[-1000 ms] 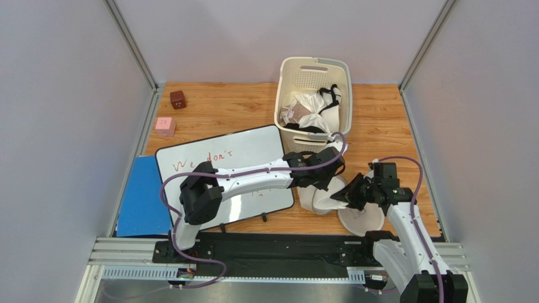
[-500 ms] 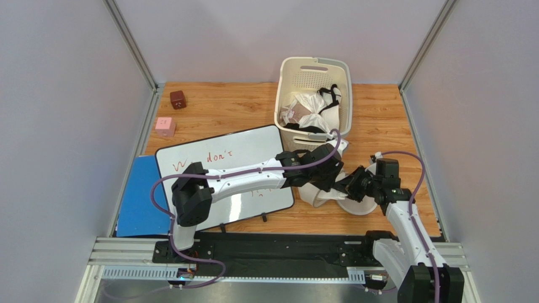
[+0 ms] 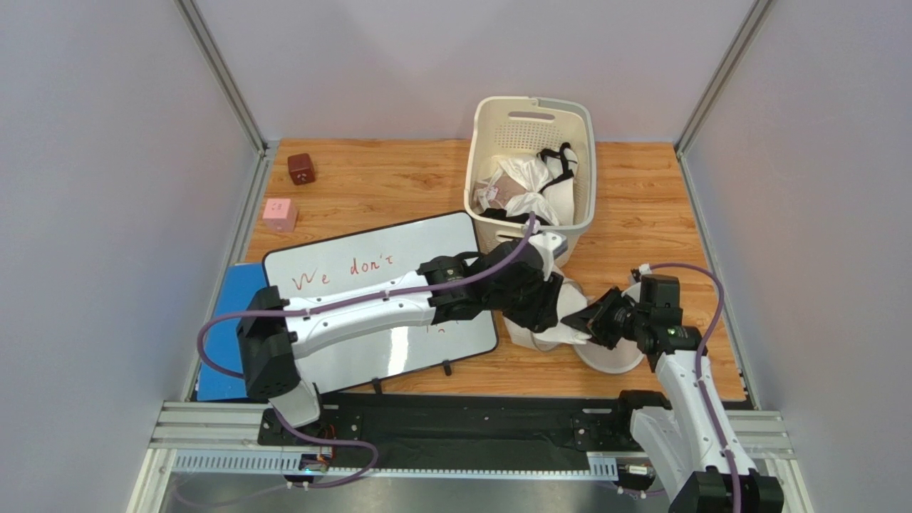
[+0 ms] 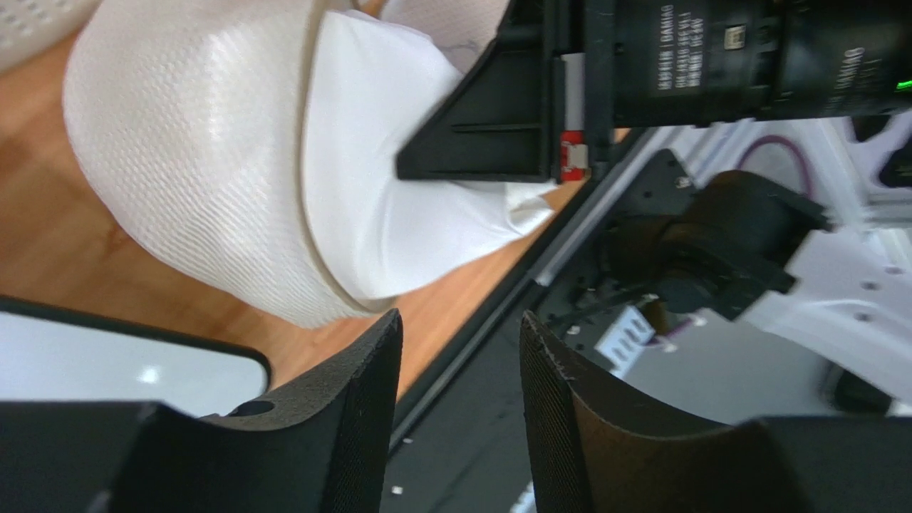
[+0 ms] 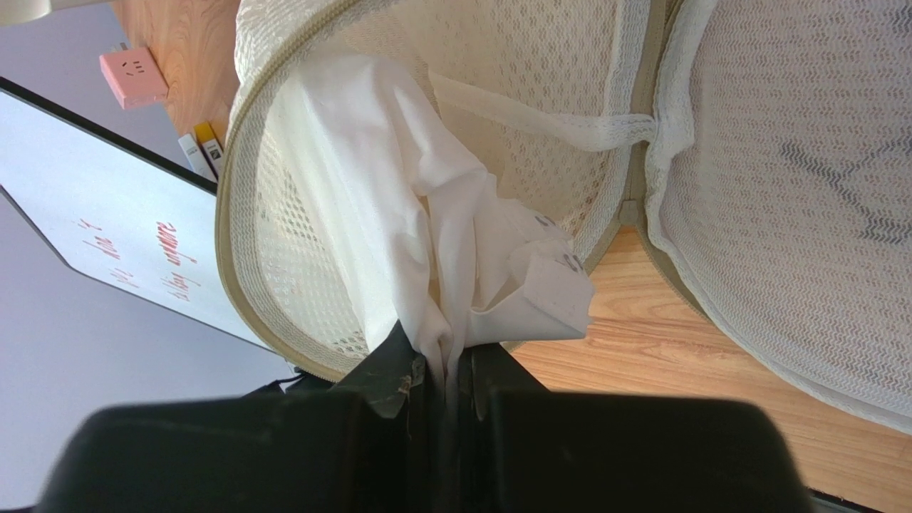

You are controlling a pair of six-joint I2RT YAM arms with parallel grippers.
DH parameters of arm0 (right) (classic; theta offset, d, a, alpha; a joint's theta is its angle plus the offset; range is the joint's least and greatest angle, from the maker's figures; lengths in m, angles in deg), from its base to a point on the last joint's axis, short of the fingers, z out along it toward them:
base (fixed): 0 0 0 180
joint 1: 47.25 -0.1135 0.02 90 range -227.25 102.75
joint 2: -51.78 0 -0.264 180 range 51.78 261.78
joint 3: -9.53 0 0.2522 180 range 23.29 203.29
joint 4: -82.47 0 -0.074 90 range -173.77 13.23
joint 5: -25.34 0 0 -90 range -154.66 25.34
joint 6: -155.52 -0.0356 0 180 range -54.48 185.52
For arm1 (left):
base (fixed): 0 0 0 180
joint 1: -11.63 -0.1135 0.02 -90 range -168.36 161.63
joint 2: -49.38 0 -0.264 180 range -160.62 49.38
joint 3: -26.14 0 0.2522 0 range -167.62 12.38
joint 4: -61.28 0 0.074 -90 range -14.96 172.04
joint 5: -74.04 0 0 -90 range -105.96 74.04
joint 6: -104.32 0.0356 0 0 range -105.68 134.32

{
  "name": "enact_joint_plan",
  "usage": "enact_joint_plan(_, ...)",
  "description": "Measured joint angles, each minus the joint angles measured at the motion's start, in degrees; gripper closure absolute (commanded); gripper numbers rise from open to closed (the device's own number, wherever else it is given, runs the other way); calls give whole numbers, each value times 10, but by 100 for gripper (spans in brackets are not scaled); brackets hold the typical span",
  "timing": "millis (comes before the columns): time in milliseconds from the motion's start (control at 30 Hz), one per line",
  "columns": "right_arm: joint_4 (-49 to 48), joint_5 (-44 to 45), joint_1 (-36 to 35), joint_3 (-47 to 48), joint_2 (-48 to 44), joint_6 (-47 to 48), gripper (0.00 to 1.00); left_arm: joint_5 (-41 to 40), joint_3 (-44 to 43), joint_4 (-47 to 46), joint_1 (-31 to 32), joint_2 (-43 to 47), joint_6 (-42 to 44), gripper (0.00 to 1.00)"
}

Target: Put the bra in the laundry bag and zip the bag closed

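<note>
Top view, bag: the laundry bag (image 3: 612,355) lies opened into two halves on the wooden table (image 3: 385,182), at 6 o'clock from the slatted basket (image 3: 532,111) and 3 o'clock from the whiteboard (image 3: 364,283).
Top view, arms: the left gripper (image 3: 551,310) and the right gripper (image 3: 592,319) meet over the bag's left half. The bra (image 3: 565,333) shows as white cloth between them.
Left wrist, pincer: the left fingers (image 4: 353,417) are spread with nothing between them, and the mesh dome sits at 11 o'clock.
Left wrist, cloth: the bra lies partly inside that half. A fold spills over the rim toward 3 o'clock, where the right gripper nips it.
Right wrist, pincer: pressed together on a bunched edge of the bra at 6 o'clock. The rest of the bra drapes into the half-shell at 11 o'clock, and the other half lies at 2 o'clock.
Step, as judged: tucking the bra in; the zipping has not begun.
Doing it well: carry the pinched fold deep past the rim before releasing it. Let the left gripper steady the rim. Keep straps and cloth off the zipper track, or the zipper will likely snag.
</note>
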Motion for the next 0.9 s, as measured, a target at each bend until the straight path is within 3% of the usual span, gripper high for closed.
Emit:
enact_joint_plan(200,12,-9,0,0,-22,-21,100,56,54,-27,-5,57,-112,47)
enact_joint_plan(367,24,-12,0,5,-35,-92,100,66,93,-51,-8,57,-141,46)
enact_joint_plan(567,38,-16,1,39,-23,-160,100,-6,149,-99,-3,55,-144,43)
enact_joint_plan(733,41,-10,1,45,-23,-195,100,-52,203,-182,10,50,-195,42)
enact_joint_plan(900,58,1,2,53,-15,-198,100,-110,212,-249,26,41,-227,33)
